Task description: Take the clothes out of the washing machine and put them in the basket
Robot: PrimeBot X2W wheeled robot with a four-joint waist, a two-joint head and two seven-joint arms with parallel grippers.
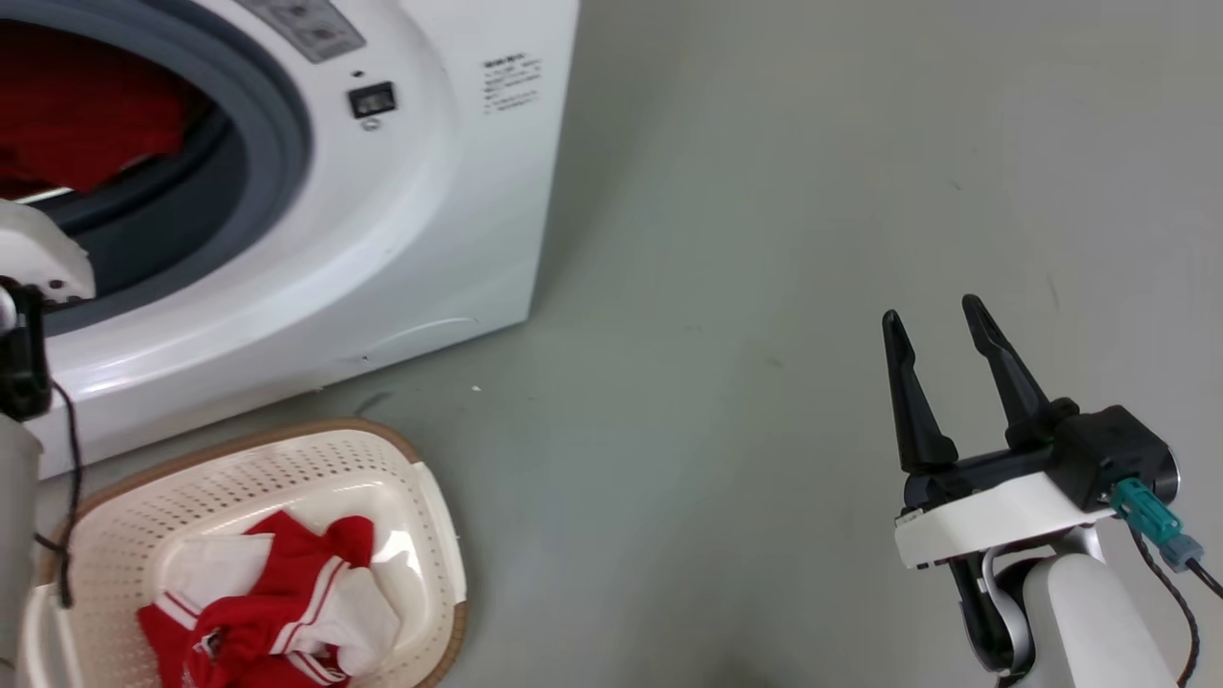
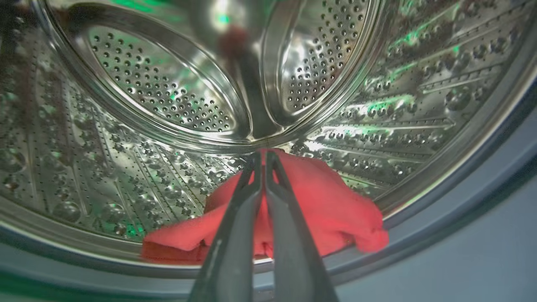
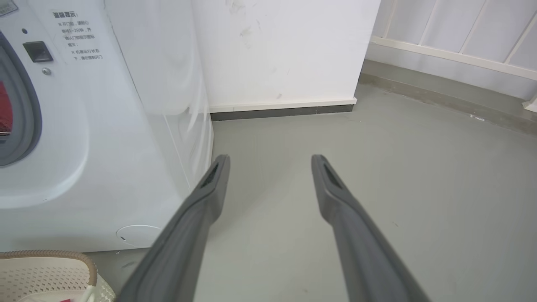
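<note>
One red garment (image 2: 335, 209) at the lip of the drum (image 2: 168, 84) we hold pinched in our left gripper (image 2: 261, 156) — our right gripper (image 1: 932, 311), spread wide, hangs well apart

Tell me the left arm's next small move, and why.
Probably draw the left gripper back out of the drum, kept shut. Its fingers look closed on the red cloth lying at the drum's front lip, and the basket waits on the floor below the washer, one garment already in it.
</note>
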